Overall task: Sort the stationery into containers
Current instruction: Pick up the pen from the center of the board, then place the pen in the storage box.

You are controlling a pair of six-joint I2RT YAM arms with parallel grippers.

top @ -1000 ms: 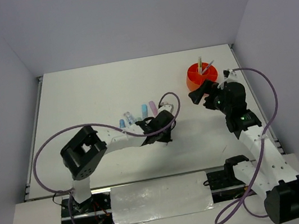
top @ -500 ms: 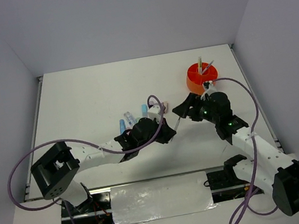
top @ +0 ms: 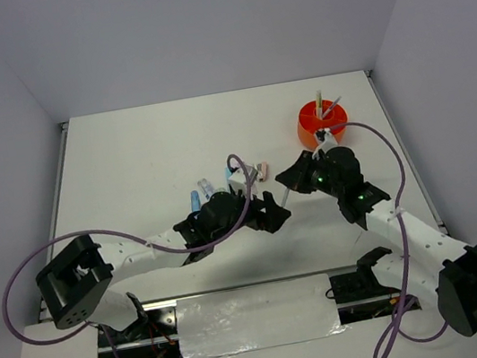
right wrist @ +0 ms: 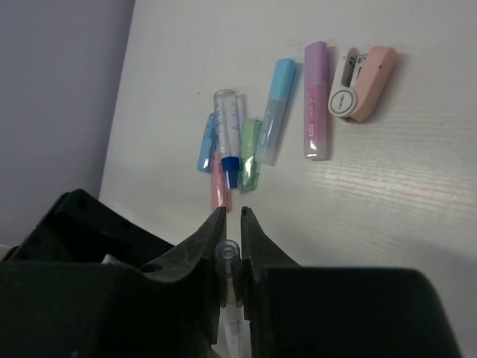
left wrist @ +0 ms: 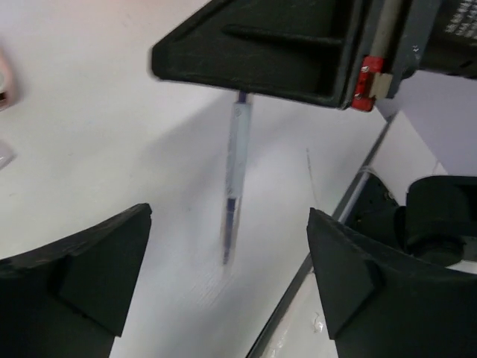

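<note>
I see right gripper point(right wrist: 231, 218) clenched on top end of clear pen point(left wrist: 235, 171); pen hangs above table point(top: 152, 147) between spread, empty left gripper point(left wrist: 229, 257) jaws. I judge pen light, stiff, slick: keep pinch square on upper barrel toward orange pot point(top: 320, 121)

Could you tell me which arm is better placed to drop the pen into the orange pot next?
The right arm. The right tool is shut on the clear pen, and the orange pot stands close on its side. The left tool is open, holding nothing.
</note>
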